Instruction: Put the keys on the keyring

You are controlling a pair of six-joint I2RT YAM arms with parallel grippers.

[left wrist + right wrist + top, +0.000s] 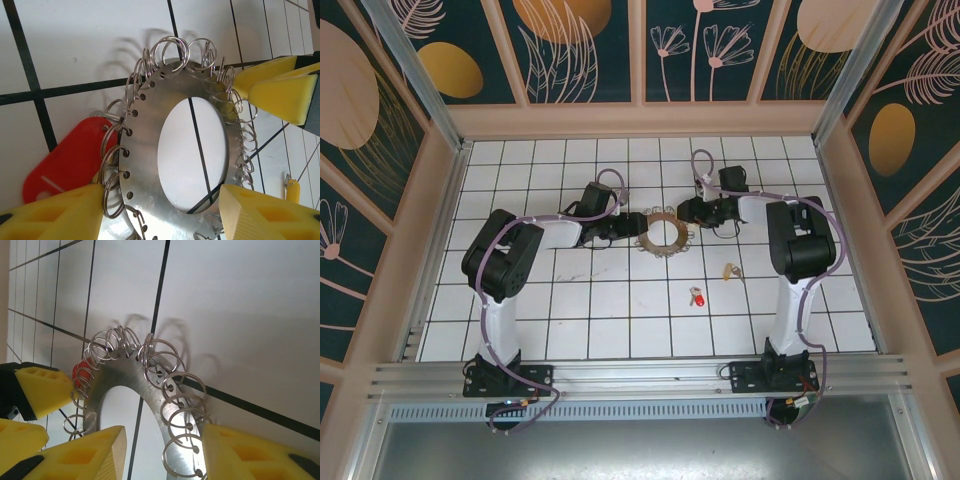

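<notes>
The keyring (pixel 661 232) is a flat metal disc (pixel 150 165) with a wide hole and small wire loops (pixel 180 405) round its rim. My left gripper (pixel 162 187) has its fingers across one part of the disc's rim. My right gripper (pixel 162 432) is open, one finger (pixel 85 455) in the hole and clear of the inner edge, the other (pixel 250 450) against the outer loops. A red key tag (pixel 70 160) sits at the loops on the left rim; I cannot tell if it is threaded. A red-headed key (pixel 698 298) lies on the tiles.
A small key with a pale yellowish head (pixel 729 270) lies on the white tiled floor (pixel 600 300), right of the red one and near the right arm's column (pixel 790 300). Patterned walls enclose the floor on three sides.
</notes>
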